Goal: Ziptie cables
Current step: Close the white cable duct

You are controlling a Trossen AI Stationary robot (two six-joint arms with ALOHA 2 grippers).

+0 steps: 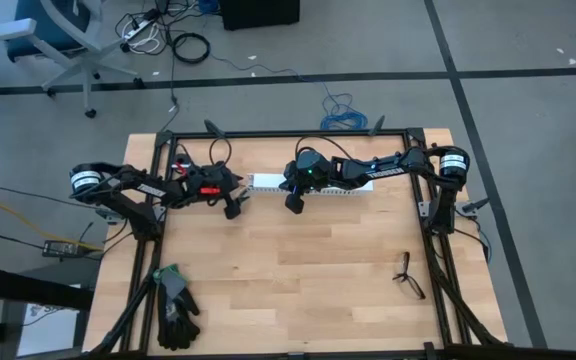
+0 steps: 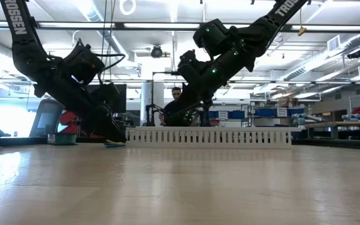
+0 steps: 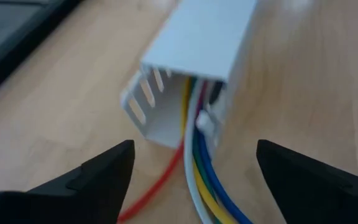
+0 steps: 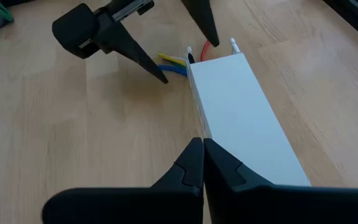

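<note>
Left claw (image 3: 191, 168) spread wide at the mouth of the white slotted duct (image 3: 197, 43), lined up on the cables (image 3: 197, 168) spilling onto the surface (image 3: 73, 112), while the right claw (image 4: 202, 163), fingers pressed together, hovers over the duct, seemingly steadying it.

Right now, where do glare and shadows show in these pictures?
Low view: bright ceiling lights behind leave both arms as dark shapes, and the table carries a pale sheen at left. Right wrist view: the white duct is evenly lit, and the left gripper, jaws open, throws no hard shadow on the wood.
</note>
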